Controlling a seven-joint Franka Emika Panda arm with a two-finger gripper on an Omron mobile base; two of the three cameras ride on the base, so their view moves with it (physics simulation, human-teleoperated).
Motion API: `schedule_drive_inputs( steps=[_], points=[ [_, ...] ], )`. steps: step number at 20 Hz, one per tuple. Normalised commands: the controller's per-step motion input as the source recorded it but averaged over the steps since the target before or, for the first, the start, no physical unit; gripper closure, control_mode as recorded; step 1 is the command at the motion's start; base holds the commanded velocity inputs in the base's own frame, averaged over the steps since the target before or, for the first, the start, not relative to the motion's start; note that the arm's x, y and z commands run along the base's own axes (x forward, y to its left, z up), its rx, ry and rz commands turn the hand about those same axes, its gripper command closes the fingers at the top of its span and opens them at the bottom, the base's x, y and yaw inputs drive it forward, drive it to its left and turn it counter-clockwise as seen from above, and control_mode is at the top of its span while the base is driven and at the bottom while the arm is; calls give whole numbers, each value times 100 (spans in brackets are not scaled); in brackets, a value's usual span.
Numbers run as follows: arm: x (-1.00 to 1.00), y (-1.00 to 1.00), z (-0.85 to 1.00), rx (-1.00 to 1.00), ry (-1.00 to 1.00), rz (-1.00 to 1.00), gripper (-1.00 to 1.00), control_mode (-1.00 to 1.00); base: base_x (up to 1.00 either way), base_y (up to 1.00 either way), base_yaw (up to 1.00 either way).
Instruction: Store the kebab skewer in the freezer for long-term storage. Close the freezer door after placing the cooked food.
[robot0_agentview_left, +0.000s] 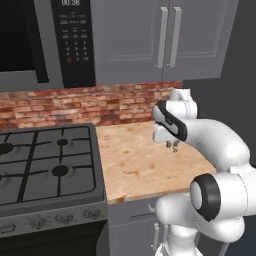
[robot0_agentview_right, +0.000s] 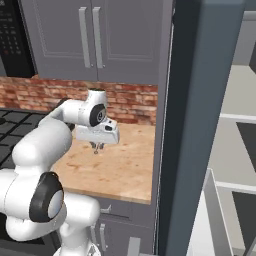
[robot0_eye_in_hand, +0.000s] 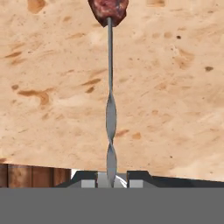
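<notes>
Grip: the gripper (robot0_eye_in_hand: 111, 181) is clenched on the bare end of the kebab skewer (robot0_eye_in_hand: 110, 109).
Skewer axis: it runs straight out from between the finger tips, with the meat at the far end.
Skewer place: it hangs under the hand over the wooden counter (robot0_agentview_left: 135, 160), apparently clear of the surface.
Freezer: it stands well to the arm's right, its freezer door (robot0_agentview_right: 205, 130) swung open and shelves showing beyond.
Next move (judgement): carry the skewer rightward, around the door edge, meat end leading onto a shelf.
</notes>
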Motion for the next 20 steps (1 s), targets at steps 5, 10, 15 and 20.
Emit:
schedule_drive_inputs(
  steps=[5, 10, 15, 20],
  points=[
    [-87, -9, 33, -5, -6, 8, 100, -100, 0, 0, 0],
    [-95, -2, 1, -4, -16, 5, 100, -100, 0, 0, 0],
    [-67, 0, 30, -2, -5, 1, 100, -100, 0, 0, 0],
    [-26, 0, 49, 0, 0, 0, 100, -100, 0, 0, 0]
  ],
)
